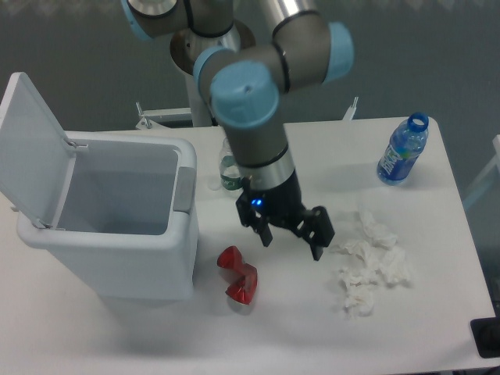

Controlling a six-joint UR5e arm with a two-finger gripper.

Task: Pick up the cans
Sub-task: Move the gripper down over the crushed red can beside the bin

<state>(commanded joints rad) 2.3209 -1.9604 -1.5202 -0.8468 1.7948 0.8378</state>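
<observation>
The crushed, shiny red metal can (237, 282), pinched in the middle, lies on the white counter (297, 336) at lower centre of the frame, just beside the front right corner of the open white plastic bin (117, 223). Nothing is touching it, so the pick-up is not yet made.

The black two-finger gripper (291, 241) hangs above and to the right of the can, near it but clearly apart, with its jaws spread wide and nothing between them. By this reading the task is in its approach: what is left is to bring the spread jaws over the can, lower around it, close and lift.

Other things on the counter are not part of the job: crumpled white tissues (371, 266) at right of centre, a clear plastic bottle with a blue label (402, 152) at upper right, and a small clear bottle (227, 168) partly hidden behind the arm.
</observation>
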